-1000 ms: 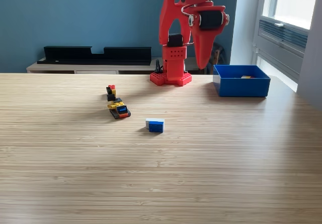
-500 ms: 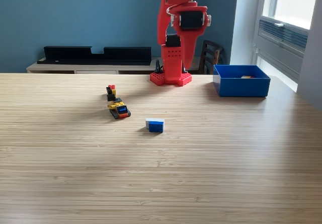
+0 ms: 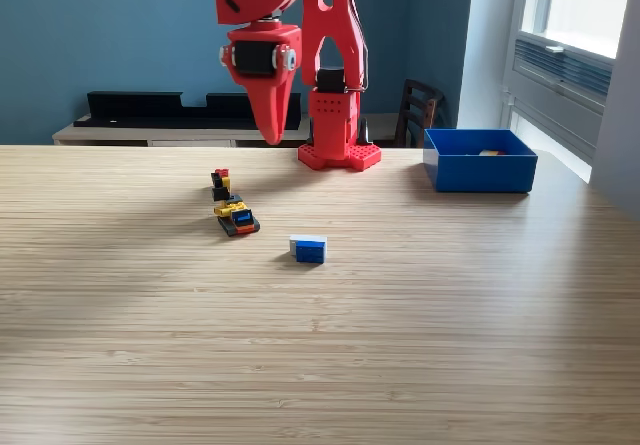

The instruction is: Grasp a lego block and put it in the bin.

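Note:
In the exterior view, a blue and white lego block [image 3: 309, 249] lies on the wooden table near the middle. To its left sit a yellow, blue and black lego cluster [image 3: 238, 217] and a small black, red and yellow lego piece [image 3: 220, 182]. The blue bin [image 3: 480, 168] stands at the back right with something pale yellow inside. My red gripper [image 3: 271, 137] hangs high, pointing down, behind and above the lego pieces. Its jaws meet in one point and hold nothing.
The arm's red base [image 3: 339, 154] is fixed at the table's far edge, left of the bin. Behind the table are a black shelf unit [image 3: 190, 108], a dark chair [image 3: 421, 108] and a window at the right.
The arm has swung from near the bin toward the exterior view's left, and the gripper now hangs above the lego cluster side. The blocks and the bin have not moved.

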`<action>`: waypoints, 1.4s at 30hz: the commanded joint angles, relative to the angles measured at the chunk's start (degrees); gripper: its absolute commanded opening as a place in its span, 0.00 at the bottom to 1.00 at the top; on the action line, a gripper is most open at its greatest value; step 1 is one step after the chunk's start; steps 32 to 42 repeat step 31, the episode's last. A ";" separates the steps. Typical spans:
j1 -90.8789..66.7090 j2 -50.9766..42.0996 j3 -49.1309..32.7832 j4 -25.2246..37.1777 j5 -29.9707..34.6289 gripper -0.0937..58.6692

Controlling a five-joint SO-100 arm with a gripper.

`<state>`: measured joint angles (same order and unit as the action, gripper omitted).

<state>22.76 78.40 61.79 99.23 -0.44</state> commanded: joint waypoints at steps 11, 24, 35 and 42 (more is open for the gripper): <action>14.77 2.37 14.85 -16.35 -2.46 0.01; 14.59 2.37 19.86 -21.18 3.69 0.33; 10.99 2.37 19.25 -19.51 4.57 0.36; 10.99 2.37 19.25 -19.51 4.57 0.36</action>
